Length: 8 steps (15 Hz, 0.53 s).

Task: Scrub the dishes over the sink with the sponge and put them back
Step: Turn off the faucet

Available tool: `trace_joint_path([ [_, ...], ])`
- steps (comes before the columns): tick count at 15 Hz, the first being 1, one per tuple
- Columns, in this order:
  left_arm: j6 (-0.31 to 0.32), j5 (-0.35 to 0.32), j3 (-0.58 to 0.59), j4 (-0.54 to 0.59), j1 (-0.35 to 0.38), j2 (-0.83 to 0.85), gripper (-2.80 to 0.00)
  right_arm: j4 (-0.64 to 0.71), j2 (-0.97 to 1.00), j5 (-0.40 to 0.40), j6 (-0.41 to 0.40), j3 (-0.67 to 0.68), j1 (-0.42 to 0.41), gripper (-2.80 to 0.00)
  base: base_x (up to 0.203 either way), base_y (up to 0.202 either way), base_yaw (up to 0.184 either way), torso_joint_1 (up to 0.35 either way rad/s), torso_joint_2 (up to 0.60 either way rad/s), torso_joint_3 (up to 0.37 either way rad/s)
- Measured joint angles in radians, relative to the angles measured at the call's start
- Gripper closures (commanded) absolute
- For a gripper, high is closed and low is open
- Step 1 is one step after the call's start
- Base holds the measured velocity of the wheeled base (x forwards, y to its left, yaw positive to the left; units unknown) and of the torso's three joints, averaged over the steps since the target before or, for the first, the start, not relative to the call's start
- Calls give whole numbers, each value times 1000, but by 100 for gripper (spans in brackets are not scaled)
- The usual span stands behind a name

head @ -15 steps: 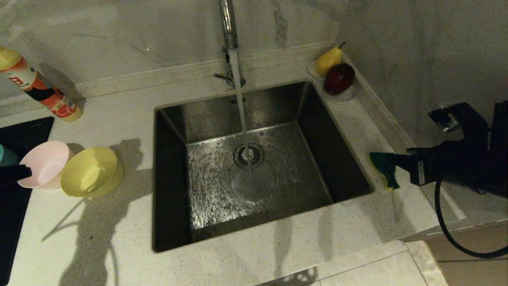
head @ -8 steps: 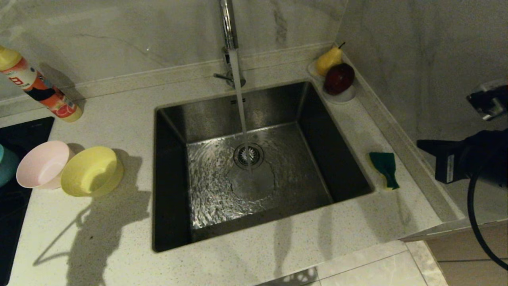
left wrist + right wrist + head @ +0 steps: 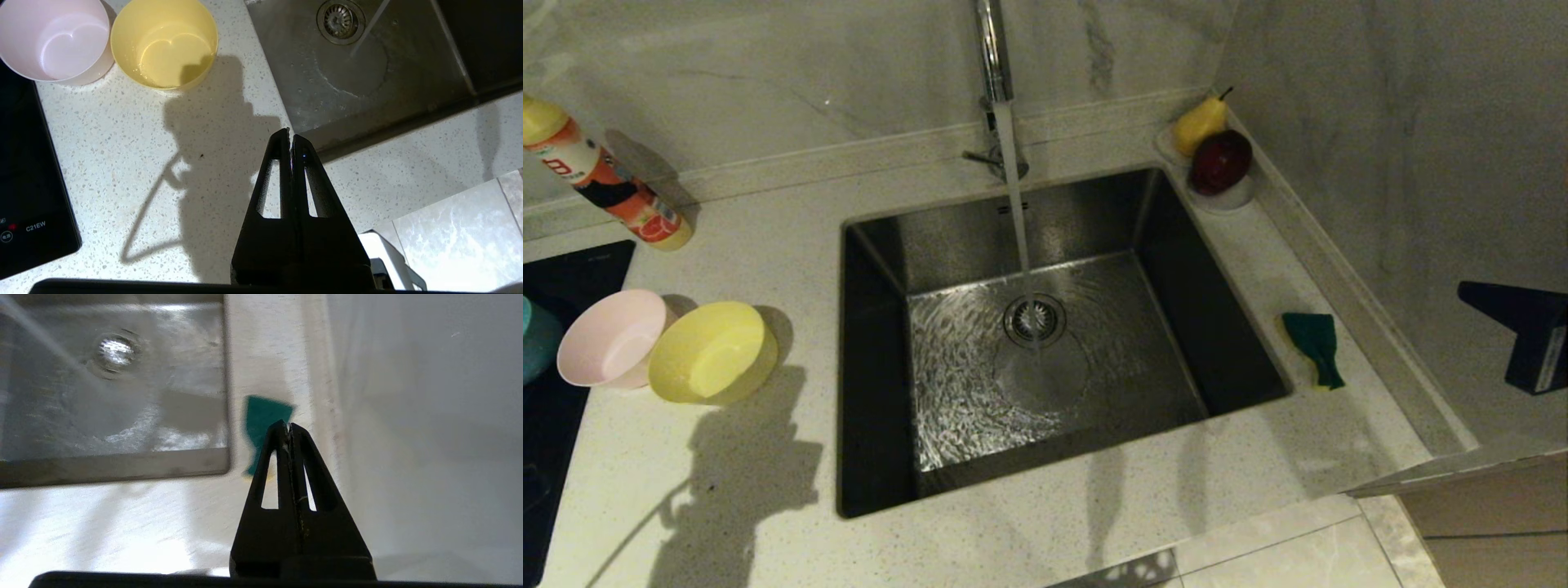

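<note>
The pink bowl and the yellow bowl stand side by side, upright and empty, on the counter left of the sink. A sliver of the blue bowl shows at the left edge. The green sponge lies on the counter right of the sink. My right gripper hangs shut and empty by the right wall, well clear of the sponge. My left gripper is shut and empty out of the head view, past its left edge, away from both bowls.
Water runs from the chrome tap onto the drain strainer. A white dish with a pear and an apple sits at the back right corner. A detergent bottle stands at the back left, beside a black hob.
My right gripper has drawn back from the sponge toward the right wall and shut, leaving the sponge on the counter. My left gripper's tip has left the head view beside the pink bowl.
</note>
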Motion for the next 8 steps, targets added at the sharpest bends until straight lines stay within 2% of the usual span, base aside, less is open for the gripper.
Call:
trace_joint_path([
  [3, -4, 4, 23, 0, 0, -26, 0, 70, -92, -1, 85, 8, 36, 0, 0, 0, 0, 0, 0, 0],
  [8, -6, 7, 55, 0, 0, -68, 0, 114, -204, 1, 103, 33, 57, 0, 0, 0, 0, 0, 0, 0],
])
